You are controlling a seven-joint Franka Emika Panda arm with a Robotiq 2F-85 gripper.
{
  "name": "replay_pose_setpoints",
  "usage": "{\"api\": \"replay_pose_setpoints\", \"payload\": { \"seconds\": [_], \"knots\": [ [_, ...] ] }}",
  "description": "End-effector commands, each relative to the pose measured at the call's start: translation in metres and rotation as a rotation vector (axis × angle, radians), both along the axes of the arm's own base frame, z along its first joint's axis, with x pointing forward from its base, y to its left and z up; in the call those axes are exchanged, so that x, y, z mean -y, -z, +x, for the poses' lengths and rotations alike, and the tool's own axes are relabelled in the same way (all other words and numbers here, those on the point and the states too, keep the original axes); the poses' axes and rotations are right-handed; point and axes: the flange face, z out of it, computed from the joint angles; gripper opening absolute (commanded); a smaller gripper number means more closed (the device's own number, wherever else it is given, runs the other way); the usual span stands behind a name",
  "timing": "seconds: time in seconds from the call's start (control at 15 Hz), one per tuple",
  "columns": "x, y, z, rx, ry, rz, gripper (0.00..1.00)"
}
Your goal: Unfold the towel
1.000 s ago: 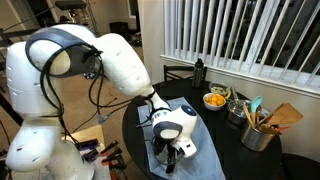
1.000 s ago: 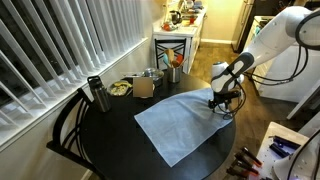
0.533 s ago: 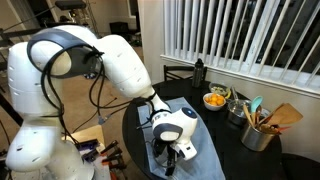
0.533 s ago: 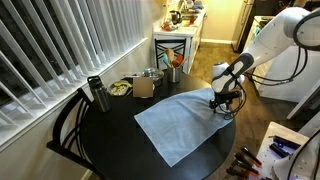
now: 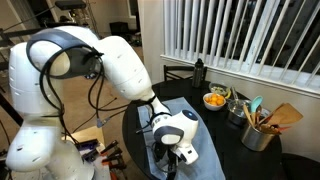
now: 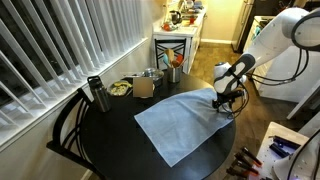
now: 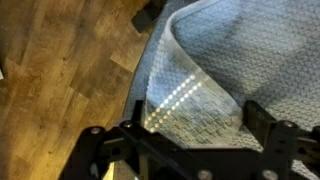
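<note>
Pale blue-grey, thin and slightly wrinkled, the rectangular towel lies spread almost flat across the round black counter. One end reaches the rim where the white robot arm leans in. In both exterior views the arm's dark pincer hangs just over that end of the cloth, at the counter's edge.

From the wrist view the pincer's jaws stand wide apart, one dark finger low on one side and its partner on the other. They have hold of nothing. Between them the towel's border curls up in a soft ridge, lit by a row of small bright dots. The woven cloth runs away behind it. Beyond the hem the brown wooden floor shows below the counter's edge.

At the far side of the counter from the arm, well apart from the pincer, sits a small bowl of orange pieces, close to the towel's far end. Near the bowl is a metal pot holding wooden spatulas and a teal utensil. A dark cylindrical flask stands upright by the window blinds, clear of the cloth.
</note>
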Motion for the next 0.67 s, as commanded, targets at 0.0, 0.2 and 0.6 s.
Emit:
{"api": "replay_pose_setpoints", "payload": {
  "seconds": [0.0, 0.2, 0.6],
  "knots": [
    [0.003, 0.002, -0.003, 0.004, -0.014, -0.041, 1.00],
    [0.009, 0.004, -0.006, -0.029, -0.002, -0.083, 1.00],
    [0.015, 0.001, -0.009, -0.041, 0.027, -0.158, 1.00]
  ]
}}
